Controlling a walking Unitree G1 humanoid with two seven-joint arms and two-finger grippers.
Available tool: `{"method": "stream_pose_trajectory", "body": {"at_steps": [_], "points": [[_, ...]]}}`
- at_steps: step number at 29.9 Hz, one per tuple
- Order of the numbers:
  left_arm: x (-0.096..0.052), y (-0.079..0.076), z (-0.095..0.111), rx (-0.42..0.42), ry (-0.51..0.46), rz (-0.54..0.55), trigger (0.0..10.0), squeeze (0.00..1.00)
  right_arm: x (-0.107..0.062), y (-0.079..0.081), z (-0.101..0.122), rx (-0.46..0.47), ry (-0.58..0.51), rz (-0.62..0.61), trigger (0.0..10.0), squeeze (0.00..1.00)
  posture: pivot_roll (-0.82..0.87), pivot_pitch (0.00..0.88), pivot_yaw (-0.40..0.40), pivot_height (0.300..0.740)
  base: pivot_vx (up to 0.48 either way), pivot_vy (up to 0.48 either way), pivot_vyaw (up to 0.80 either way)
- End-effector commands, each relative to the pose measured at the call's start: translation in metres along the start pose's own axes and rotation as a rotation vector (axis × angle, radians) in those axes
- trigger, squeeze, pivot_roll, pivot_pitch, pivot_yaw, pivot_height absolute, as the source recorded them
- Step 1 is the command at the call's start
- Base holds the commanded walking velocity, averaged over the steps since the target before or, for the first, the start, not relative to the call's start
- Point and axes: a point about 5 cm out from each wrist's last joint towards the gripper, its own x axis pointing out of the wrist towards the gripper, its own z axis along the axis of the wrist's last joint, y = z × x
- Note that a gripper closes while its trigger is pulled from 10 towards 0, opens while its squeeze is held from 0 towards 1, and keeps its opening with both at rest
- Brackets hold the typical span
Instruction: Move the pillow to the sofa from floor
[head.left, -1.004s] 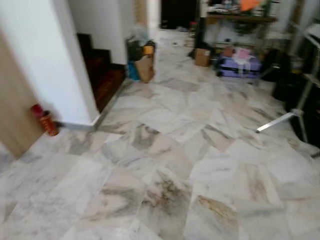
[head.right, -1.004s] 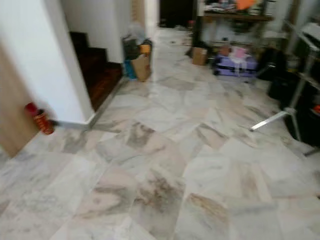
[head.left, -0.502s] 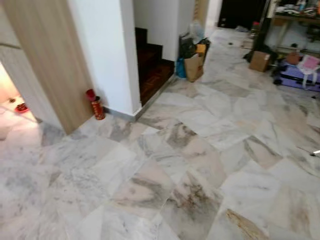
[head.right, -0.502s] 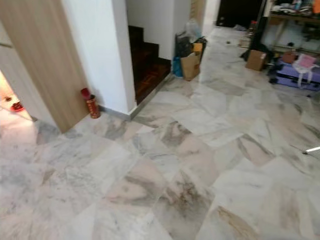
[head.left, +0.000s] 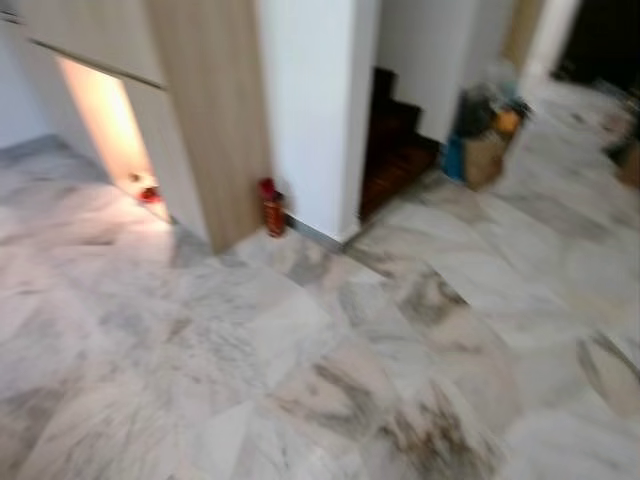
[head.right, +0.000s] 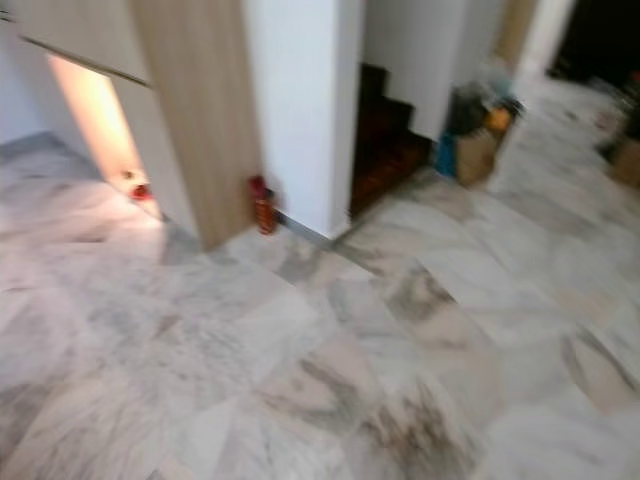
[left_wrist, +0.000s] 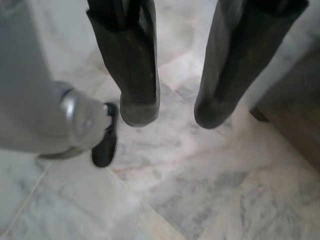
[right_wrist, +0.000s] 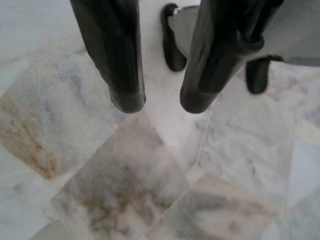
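Marble floor (head.left: 300, 380), blurred.
Both grippers hang over bare tiles, left gripper (left_wrist: 172, 112) and right gripper (right_wrist: 160, 102) parted, holding nothing.

The left gripper (left_wrist: 172, 112) is showing two long black fingers (left_wrist: 135, 65) with rounded, slightly worn tips. Beside them a silver-grey leg (left_wrist: 45, 115) with a round joint is ending in a black foot (left_wrist: 104, 145). The right gripper (right_wrist: 160, 102) is showing matte black fingers (right_wrist: 112, 55) too, near a silver limb (right_wrist: 295, 30) and black feet (right_wrist: 172, 45).
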Motion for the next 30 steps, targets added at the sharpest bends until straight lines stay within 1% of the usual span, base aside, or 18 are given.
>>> {"method": "stream_pose_trajectory", "body": {"at_steps": [1, 2, 3, 7, 11, 14, 17, 20, 28, 30], "points": [[-0.001, 0.006, -0.003, 0.013, 0.016, 0.012, 10.0, 0.0, 0.003, 0.009, 0.001, -0.007, 0.007, 0.017, 10.0, 0.0, -0.12, 0.0, 0.007, 0.74, 0.0, 0.0, 0.8], [-0.001, 0.005, -0.002, 0.006, 0.012, 0.011, 10.0, 0.0, 0.004, 0.014, 0.005, -0.015, 0.001, 0.026, 10.0, 0.0, -0.12, 0.0, 0.003, 0.74, 0.0, 0.0, 0.8], [-0.001, 0.004, -0.002, 0.003, 0.009, 0.009, 10.0, 0.0, 0.005, 0.015, 0.008, -0.016, -0.005, 0.026, 10.0, 0.0, -0.12, 0.0, -0.004, 0.74, 0.0, 0.0, 0.8], [-0.001, 0.002, -0.002, 0.003, 0.01, 0.006, 10.0, 0.0, 0.006, 0.014, 0.012, -0.022, -0.012, 0.027, 10.0, 0.0, -0.12, 0.0, -0.013, 0.74, 0.0, 0.0, 0.8], [0.001, -0.004, 0.001, 0.0, 0.006, 0.0, 10.0, 0.0, 0.008, 0.012, 0.019, -0.024, -0.027, 0.022, 10.0, 0.0, -0.11, 0.0, -0.014, 0.74, 0.0, 0.0, 0.8], [0.001, -0.004, 0.001, -0.001, 0.006, 0.005, 10.0, 0.0, 0.009, 0.014, 0.023, -0.018, -0.036, 0.025, 10.0, 0.0, -0.11, 0.0, -0.012, 0.74, 0.0, 0.0, 0.8], [0.001, -0.003, 0.001, 0.017, 0.008, 0.008, 10.0, 0.0, 0.009, 0.015, 0.023, -0.015, -0.037, 0.031, 10.0, 0.0, -0.11, 0.0, -0.008, 0.74, 0.0, 0.0, 0.8], [0.001, -0.003, 0.0, 0.016, 0.008, 0.011, 10.0, 0.0, 0.009, 0.016, 0.021, -0.002, -0.036, 0.032, 10.0, 0.0, -0.11, 0.0, -0.001, 0.74, 0.0, 0.0, 0.8], [0.0, -0.017, -0.008, 0.04, 0.016, -0.002, 10.0, 0.0, 0.008, 0.022, 0.015, 0.015, -0.036, 0.038, 10.0, 0.0, -0.11, 0.0, 0.015, 0.74, 0.0, 0.0, 0.8], [0.0, -0.024, -0.011, 0.064, 0.018, -0.01, 10.0, 0.0, 0.008, 0.023, 0.014, 0.022, -0.034, 0.036, 10.0, 0.0, -0.11, 0.0, 0.015, 0.74, 0.0, 0.0, 0.8]]}}
